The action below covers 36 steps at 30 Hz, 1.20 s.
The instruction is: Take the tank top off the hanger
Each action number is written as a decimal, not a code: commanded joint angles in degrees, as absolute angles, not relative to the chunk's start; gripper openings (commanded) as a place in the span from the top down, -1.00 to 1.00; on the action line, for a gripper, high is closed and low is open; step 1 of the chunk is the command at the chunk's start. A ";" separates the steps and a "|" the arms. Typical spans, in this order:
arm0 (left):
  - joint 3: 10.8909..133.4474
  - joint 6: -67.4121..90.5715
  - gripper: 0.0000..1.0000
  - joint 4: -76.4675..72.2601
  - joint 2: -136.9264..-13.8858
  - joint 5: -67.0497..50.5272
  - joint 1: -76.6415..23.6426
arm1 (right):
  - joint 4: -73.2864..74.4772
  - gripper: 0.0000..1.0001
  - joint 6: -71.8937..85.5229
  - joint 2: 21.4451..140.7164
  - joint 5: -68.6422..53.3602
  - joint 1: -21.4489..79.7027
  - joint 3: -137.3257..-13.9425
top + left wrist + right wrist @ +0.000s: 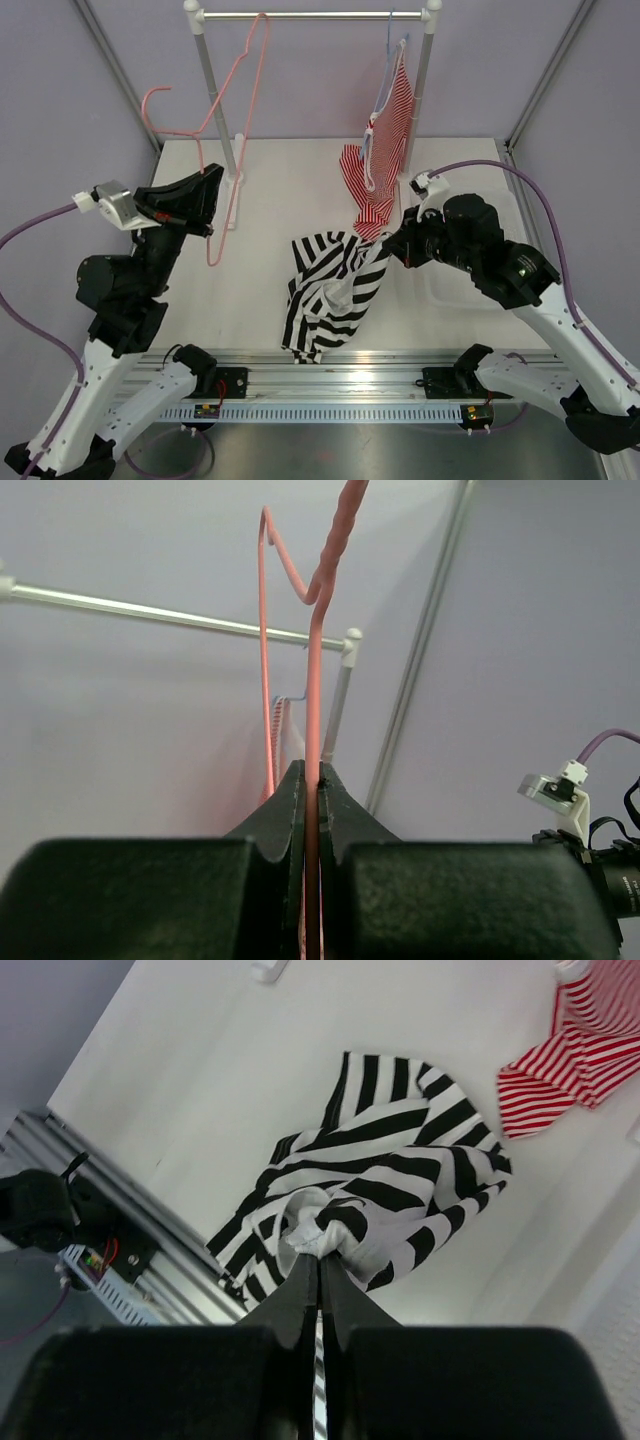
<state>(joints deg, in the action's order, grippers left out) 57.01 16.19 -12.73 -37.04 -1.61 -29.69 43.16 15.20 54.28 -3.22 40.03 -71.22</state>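
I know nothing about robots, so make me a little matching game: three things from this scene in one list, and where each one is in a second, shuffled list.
Things:
1. tank top
2. hanger
3. red-and-white striped top

Places:
A. hanging from the rail
B. clamped in the left claw
C. pinched by the right claw, trailing onto the table

Pairs: 1-C, 2-B, 3-A

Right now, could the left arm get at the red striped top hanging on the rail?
Probably not. The left arm has its jaws shut on the pink hanger, and the red striped top hangs at the rail's right end, over on the right arm's side.
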 commanded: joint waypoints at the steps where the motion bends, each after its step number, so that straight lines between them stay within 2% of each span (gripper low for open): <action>1: 56.87 15.03 1.00 -0.75 -32.70 6.92 -29.88 | 40.26 1.00 14.68 55.98 -13.50 39.99 -70.06; 5: 58.70 16.70 1.00 10.35 -32.08 11.07 -29.79 | 31.66 1.00 19.50 58.44 -16.79 39.99 -61.20; 6: 59.58 17.05 1.00 12.11 -33.47 11.34 -29.88 | 29.81 0.85 19.95 59.93 -16.00 39.99 -60.30; 7: 60.46 17.49 1.00 14.83 -34.53 11.34 -29.88 | 29.88 0.41 20.30 60.72 -12.78 39.99 -59.86; 8: 63.34 17.84 1.00 16.25 -36.02 11.34 -29.80 | 30.84 -0.58 21.09 61.43 -9.61 39.99 -60.46; 9: 65.02 18.45 1.00 19.65 -37.51 11.34 -29.88 | 33.89 -0.99 21.27 62.22 -6.19 40.08 -60.99; 12: 73.61 20.38 1.00 28.00 -44.89 12.56 -29.88 | 39.18 -0.99 20.75 60.05 7.17 39.99 -63.45; 15: 77.51 20.39 1.00 29.19 -50.79 12.75 -29.88 | 40.43 -0.99 20.22 55.66 10.28 39.99 -63.81; 22: 92.71 16.44 1.00 27.34 -67.39 15.21 -28.92 | 39.99 -0.99 19.60 50.10 3.52 39.99 -61.88; 27: 108.44 17.75 1.00 29.44 -82.05 8.01 -22.51 | 41.48 -0.99 18.90 46.94 3.87 39.99 -61.44; 36: 121.01 14.68 1.00 26.98 -95.35 1.67 -17.14 | 40.78 -0.99 18.46 44.30 2.12 40.08 -57.83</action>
